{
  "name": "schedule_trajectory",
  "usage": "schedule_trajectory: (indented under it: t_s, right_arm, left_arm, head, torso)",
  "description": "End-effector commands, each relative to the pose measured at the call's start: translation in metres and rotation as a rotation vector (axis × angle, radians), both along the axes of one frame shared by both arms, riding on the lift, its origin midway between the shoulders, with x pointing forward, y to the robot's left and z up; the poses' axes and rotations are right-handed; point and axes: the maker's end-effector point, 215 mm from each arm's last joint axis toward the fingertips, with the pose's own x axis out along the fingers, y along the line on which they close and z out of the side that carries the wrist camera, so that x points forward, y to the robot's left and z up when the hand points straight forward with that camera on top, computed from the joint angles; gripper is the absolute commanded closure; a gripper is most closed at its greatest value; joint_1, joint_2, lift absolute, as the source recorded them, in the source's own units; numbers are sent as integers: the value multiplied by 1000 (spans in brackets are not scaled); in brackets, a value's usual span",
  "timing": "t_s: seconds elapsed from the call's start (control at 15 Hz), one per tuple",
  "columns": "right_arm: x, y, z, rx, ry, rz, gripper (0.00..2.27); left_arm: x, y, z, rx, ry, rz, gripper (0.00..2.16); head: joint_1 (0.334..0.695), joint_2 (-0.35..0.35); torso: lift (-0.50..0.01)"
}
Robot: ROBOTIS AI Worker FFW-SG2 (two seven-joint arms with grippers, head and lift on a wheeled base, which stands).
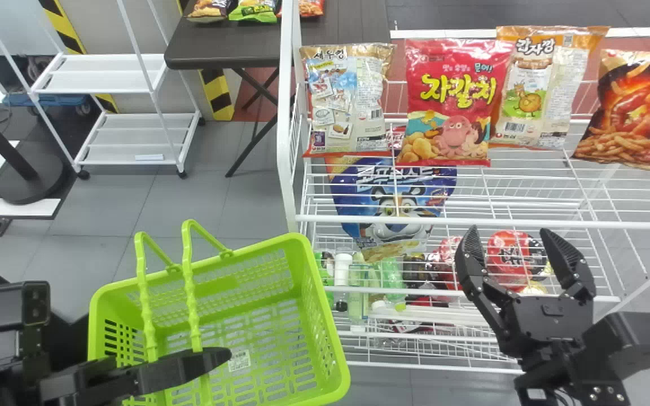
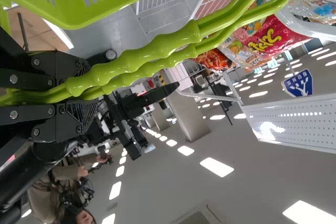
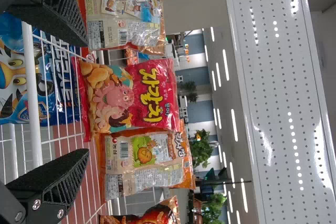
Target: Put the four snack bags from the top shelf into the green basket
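"On the white wire top shelf (image 1: 471,221)?"

"Four glossy, colourful plastic snack bags (image 1: 452,101). Right gripper (image 1: 508,228): jaws spread apart."

"And the left gripper (image 1: 189,369)?"

"Jaws clenched round the handles (image 1: 192,293) of the lime-green plastic basket (image 1: 325,310)."

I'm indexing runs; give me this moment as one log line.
left hand: shut on handles of green basket | right hand: open, holding nothing | snack bags: four, standing on top shelf | basket: no bag inside
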Motion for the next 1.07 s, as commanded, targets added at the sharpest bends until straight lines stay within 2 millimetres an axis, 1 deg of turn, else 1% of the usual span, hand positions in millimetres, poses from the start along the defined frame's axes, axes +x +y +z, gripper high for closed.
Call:
schedule_trajectory:
  t_s: [0.0, 0.33, 0.47, 0.6, 0.67, 0.73, 0.87, 1.0]
  right_arm:
    - [2, 4, -1, 3, 5, 7, 97]
    - [12, 11, -4, -10, 23, 21, 97]
    - [17, 13, -2, -16, 22, 18, 97]
    - [23, 10, 0, -22, 21, -1, 97]
    - [30, 11, 1, -24, 18, -2, 97]
    - [40, 14, 4, -23, 10, -4, 97]
    - [64, 32, 7, -25, 17, 28, 97]
    - [94, 54, 9, -36, 34, 69, 100]
  left_arm:
    - [-1, -1, 1, -11, -1, -5, 2148]
    - [-2, -4, -1, -13, 7, -13, 2145]
    - [-3, -7, -2, -14, 9, -20, 2148]
    - [-3, -8, -2, -16, 11, -24, 2148]
    - [-3, -8, -2, -16, 11, -25, 2148]
    - [-3, -9, -2, -17, 10, -26, 2148]
    - [-4, -11, -3, -17, 13, -34, 2148]
    - [-4, -12, -5, -16, 17, -36, 2148]
  head:
    - [695, 49]
    - [695, 59]
    - [695, 61]
    - [695, 59]
    - [695, 58]
    - [695, 54]
    - [695, 52]
    - [695, 70]
  torso:
    - [0]
    - [0]
    - [0]
    - [0]
    - [0]
    - [0]
    - [0]
    - [0]
